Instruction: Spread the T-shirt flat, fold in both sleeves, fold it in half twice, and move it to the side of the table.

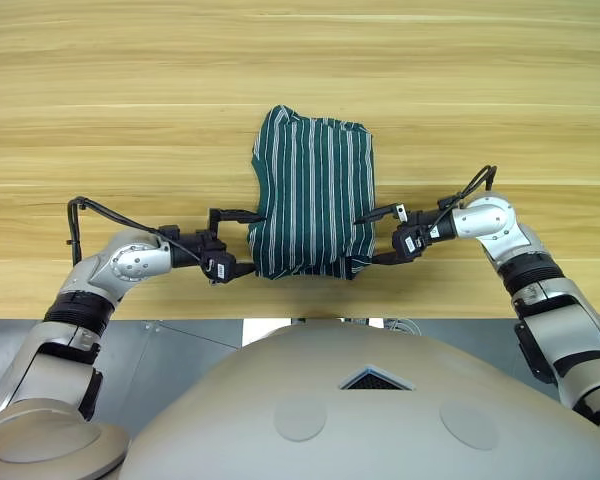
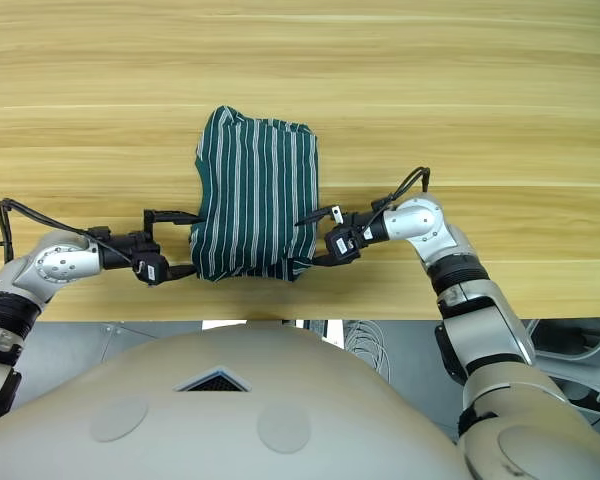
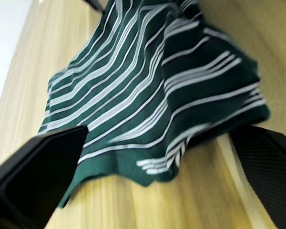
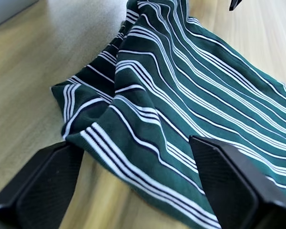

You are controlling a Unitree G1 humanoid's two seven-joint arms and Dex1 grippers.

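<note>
Left tool: spread wide at the near left corner of the T-shirt. One finger lies along the shirt's left edge and the other sits by its near hem. The cloth hangs loose between the two black fingers and is not pinched.
Right tool: spread wide too, mirroring the left at the near right corner. Its two fingers sit on either side of the striped hem without closing on it.
T-shirt: dark green with thin white stripes, folded into a compact, roughly rectangular bundle. It lies on the desk between the two tools, close to the near edge and about midway across. The stripes run away from the robot, and the far left corner is rumpled and bulges up.
Desk: pale wood with the grain running side to side, stretching on well past the shirt.
</note>
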